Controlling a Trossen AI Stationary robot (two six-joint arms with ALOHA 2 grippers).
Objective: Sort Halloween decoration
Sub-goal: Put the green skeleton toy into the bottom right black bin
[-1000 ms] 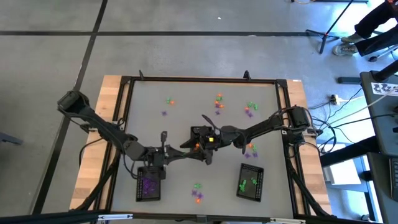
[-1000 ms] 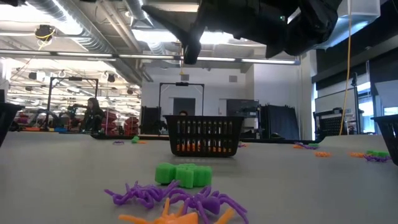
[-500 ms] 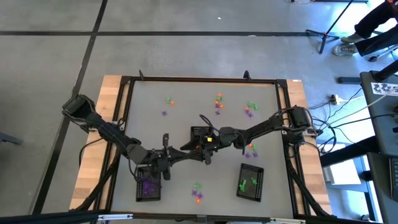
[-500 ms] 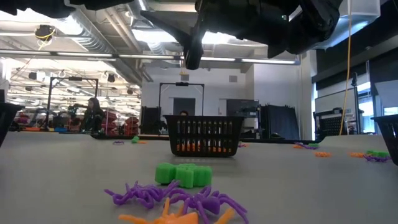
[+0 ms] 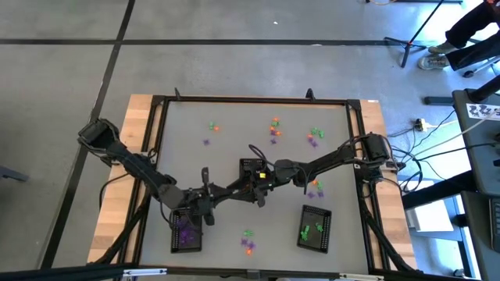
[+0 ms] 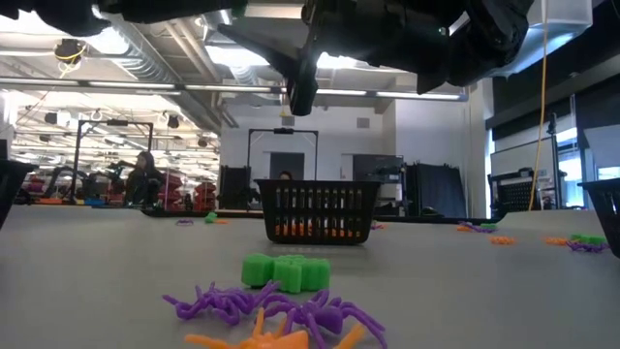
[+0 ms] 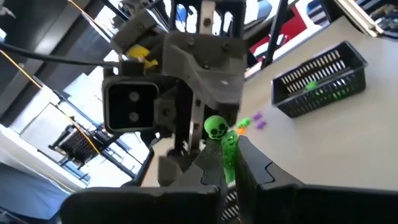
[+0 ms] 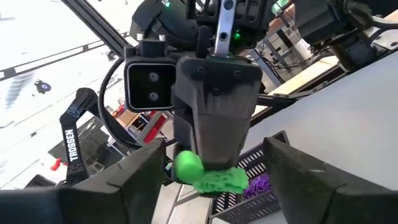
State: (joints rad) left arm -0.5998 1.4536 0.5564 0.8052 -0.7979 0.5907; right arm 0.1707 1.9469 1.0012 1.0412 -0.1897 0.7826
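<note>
Above the middle tray [image 5: 251,166] my two grippers meet tip to tip. My left gripper [image 7: 230,173] is shut on a small green skull-headed figure [image 7: 219,132], one of the Halloween decoration pieces. My right gripper [image 8: 211,177] is open. Its fingers [image 8: 134,183] stand wide on either side of the green figure [image 8: 208,176] without touching it. Loose orange, purple and green trinkets [image 5: 275,129] lie on the far part of the table. A few more [image 6: 281,305] lie at the near edge. My left gripper pinches the green figure's body [image 7: 229,158] between its two fingers, and the skull head sticks out past the fingertips. The fingers lie level and point toward the table's right. The figure is lifted clear, high above the middle tray.
A black mesh tray with purple pieces [image 5: 186,232] stands near left, and one with green pieces [image 5: 315,227] near right. The middle tray [image 6: 318,211] holds orange pieces. A black frame rims the table [image 5: 160,117]. People and racks show in the room beyond.
My left arm has sunk a little and drawn slightly toward the near edge, still shut on the green figure. My right gripper has stayed over the middle tray.
</note>
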